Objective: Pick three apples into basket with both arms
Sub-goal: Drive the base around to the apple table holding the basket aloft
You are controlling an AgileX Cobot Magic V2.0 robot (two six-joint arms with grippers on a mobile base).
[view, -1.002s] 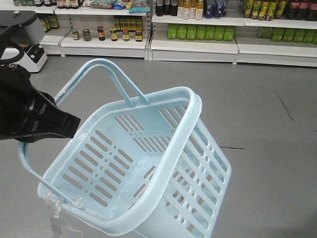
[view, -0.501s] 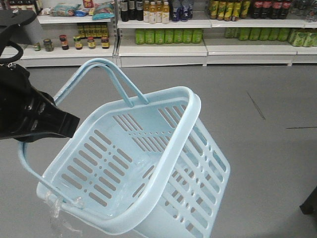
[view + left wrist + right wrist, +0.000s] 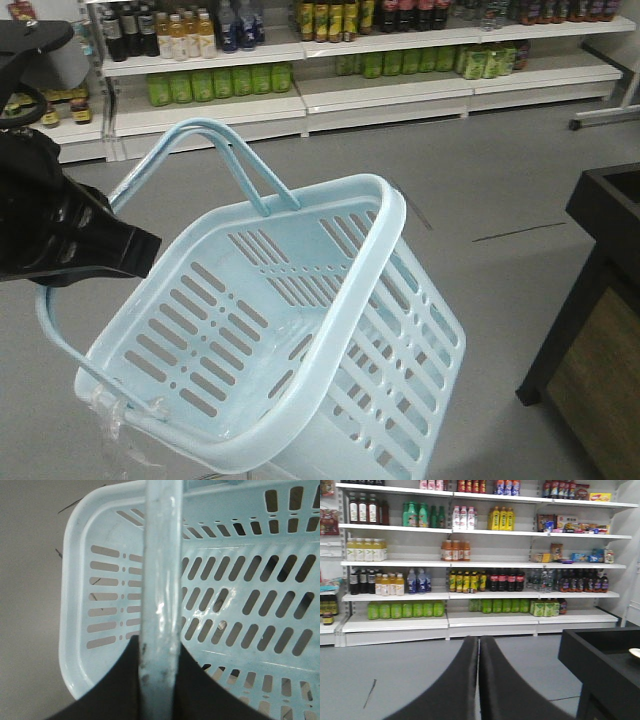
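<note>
1. Left pincer (image 3: 159, 642): closed on the basket (image 3: 392, 210). In the left wrist view one black jaw lies on each side of a pale blue handle (image 3: 160, 555), touching it.
2. Basket position: held off the grey floor (image 3: 480, 180) and tilted, with its opening turned up and toward the front camera. It fills the centre and lower part of the front view.
3. Basket build: rectangular, with slotted walls and a slotted bottom. The hoop handles rise together toward the upper left, where the left arm appears as a black mass at the picture's edge.
4. Plastic scrap (image 3: 112, 425): clear, and hangs from the rim at the basket's lower-left corner.
5. Right pincer (image 3: 479, 642): closed on nothing. In the right wrist view the two black jaws meet along their inner edges.
6. Right pincer aim: it points at store shelves (image 3: 470, 562) stocked with bottles in rows.
7. Surroundings: the same shelving runs along the top of the front view, well beyond the basket. A black stand (image 3: 600, 300) is on the floor at the right edge, apart from the basket.
</note>
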